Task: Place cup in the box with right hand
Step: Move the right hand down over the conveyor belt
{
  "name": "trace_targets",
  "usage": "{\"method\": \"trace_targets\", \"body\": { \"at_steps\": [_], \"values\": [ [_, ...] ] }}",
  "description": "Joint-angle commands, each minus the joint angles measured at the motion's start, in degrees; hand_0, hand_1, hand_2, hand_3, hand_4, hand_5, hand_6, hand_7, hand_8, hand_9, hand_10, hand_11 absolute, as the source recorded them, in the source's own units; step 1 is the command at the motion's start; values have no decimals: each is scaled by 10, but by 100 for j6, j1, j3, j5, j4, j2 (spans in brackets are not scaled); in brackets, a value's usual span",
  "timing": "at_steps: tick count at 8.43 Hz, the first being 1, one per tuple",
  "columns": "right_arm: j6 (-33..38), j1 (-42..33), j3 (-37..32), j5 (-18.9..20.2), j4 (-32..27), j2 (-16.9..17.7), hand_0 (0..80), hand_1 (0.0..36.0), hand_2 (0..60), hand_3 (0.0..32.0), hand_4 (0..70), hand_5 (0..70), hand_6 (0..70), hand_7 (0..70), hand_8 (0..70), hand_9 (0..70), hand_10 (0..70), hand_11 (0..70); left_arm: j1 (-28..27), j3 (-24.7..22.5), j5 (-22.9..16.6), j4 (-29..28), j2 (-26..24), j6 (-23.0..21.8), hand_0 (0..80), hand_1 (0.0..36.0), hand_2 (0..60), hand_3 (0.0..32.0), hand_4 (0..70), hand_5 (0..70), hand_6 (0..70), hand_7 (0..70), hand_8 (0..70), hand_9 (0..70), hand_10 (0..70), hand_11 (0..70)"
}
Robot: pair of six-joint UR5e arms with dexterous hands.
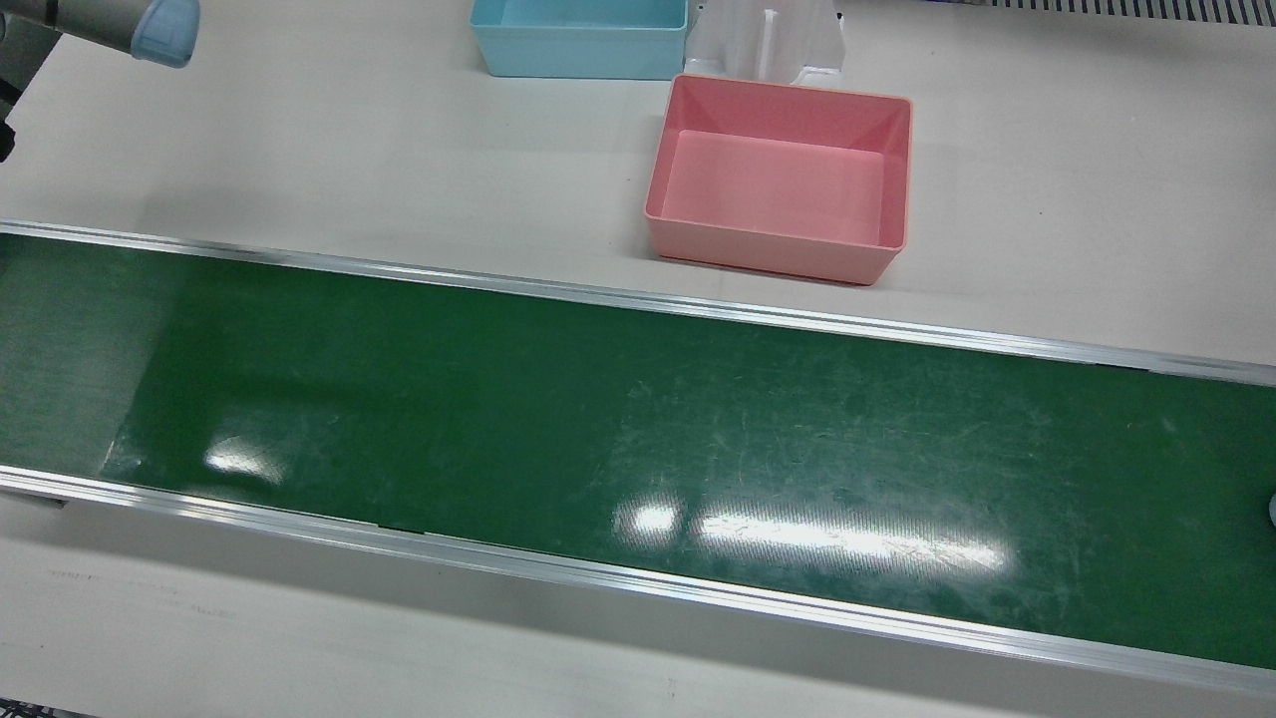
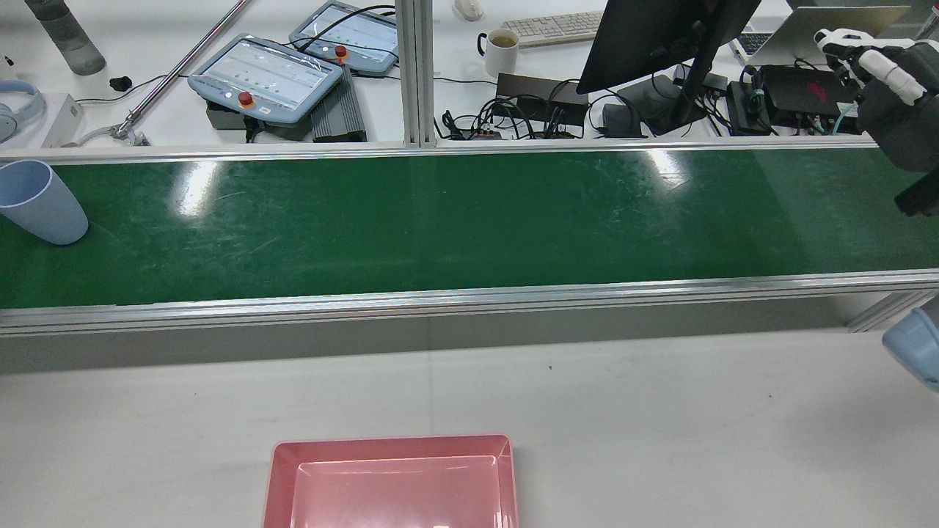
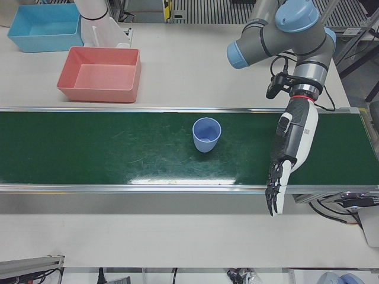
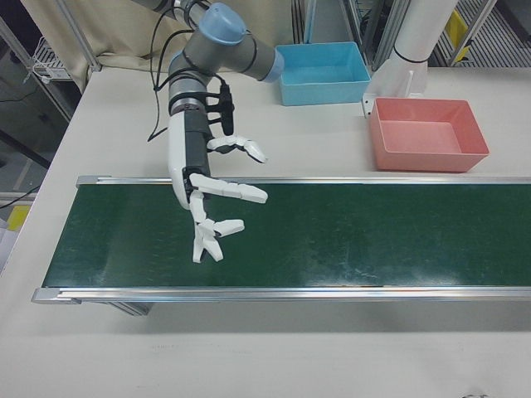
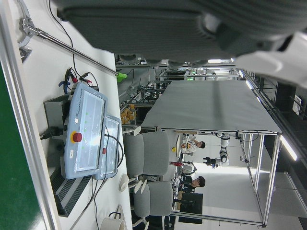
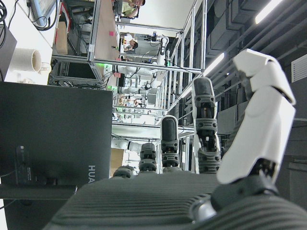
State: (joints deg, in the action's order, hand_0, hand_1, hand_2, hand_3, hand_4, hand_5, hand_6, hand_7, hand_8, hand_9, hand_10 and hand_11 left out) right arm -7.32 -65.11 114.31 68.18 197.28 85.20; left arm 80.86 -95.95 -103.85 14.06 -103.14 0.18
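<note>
Front view: pink box (image 1: pixel 780 178) sits empty on the white table (image 1: pixel 299 150), just beside the far rail of the green conveyor belt (image 1: pixel 558 419). A blue box (image 1: pixel 581 38) stands behind it. No hand shows here; only a sliver of the cup at the right edge and an arm joint at the top-left corner.

Rear view: the blue cup (image 2: pixel 38 202) stands upright on the belt at the far left edge of this view, well apart from the right hand (image 2: pixel 884 81), which hangs over the belt's opposite end. The pink box lies at the bottom centre, on the robot's side of the belt.

Left-front view: the cup stands open end up, mid-belt in this framing. The left hand (image 3: pixel 289 155) hangs over the belt, fingers straight and pointing down, holding nothing. Judged parked, since the task assigns the other hand.

Right-front view: right hand over its end of the belt, fingers spread wide, empty. Judged posed to receive the cup if the belt carries it along.

Left hand view: only the hand's underside and the workshop beyond; finger state cannot be told from here.

Right hand view: fingers extended and apart, nothing between them.
</note>
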Motion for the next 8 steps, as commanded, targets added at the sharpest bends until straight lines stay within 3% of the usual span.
{"method": "trace_targets", "body": {
  "at_steps": [1, 2, 3, 4, 6, 8],
  "values": [
    [-401, 1165, 435, -1129, 856, -485, 434, 222, 569, 0, 289, 27, 108, 506, 33, 136, 0, 0, 0, 6, 5, -9, 5, 0, 0, 0, 0, 0, 0, 0, 0, 0, 0, 0, 0, 0],
    [-619, 1411, 261, -1418, 856, -705, 434, 219, 560, 0, 295, 26, 112, 529, 33, 141, 0, 3, 0, 6, 5, -9, 5, 0, 0, 0, 0, 0, 0, 0, 0, 0, 0, 0, 0, 0],
    [-717, 1622, -80, -1665, 848, -1011, 444, 230, 569, 0, 253, 32, 107, 494, 30, 129, 4, 17, 0, 6, 5, -9, 5, 0, 0, 0, 0, 0, 0, 0, 0, 0, 0, 0, 0, 0],
    [-744, 1764, -475, -1859, 847, -1380, 450, 237, 581, 0, 255, 33, 108, 498, 27, 126, 6, 20, 0, 6, 5, 0, -4, 0, 0, 0, 0, 0, 0, 0, 0, 0, 0, 0, 0, 0],
    [-753, 1783, -1293, -1905, 856, -2250, 464, 252, 582, 0, 304, 36, 123, 576, 31, 145, 8, 23, -9, -3, -4, 9, -4, 0, 0, 0, 0, 0, 0, 0, 0, 0, 0, 0, 0, 0],
    [-745, 1949, -1227, -1905, 1030, -2402, 472, 267, 586, 0, 279, 38, 118, 553, 15, 118, 0, 8, 0, -3, -4, 0, -4, 0, 0, 0, 0, 0, 0, 0, 0, 0, 0, 0, 0, 0]
  ]
}}
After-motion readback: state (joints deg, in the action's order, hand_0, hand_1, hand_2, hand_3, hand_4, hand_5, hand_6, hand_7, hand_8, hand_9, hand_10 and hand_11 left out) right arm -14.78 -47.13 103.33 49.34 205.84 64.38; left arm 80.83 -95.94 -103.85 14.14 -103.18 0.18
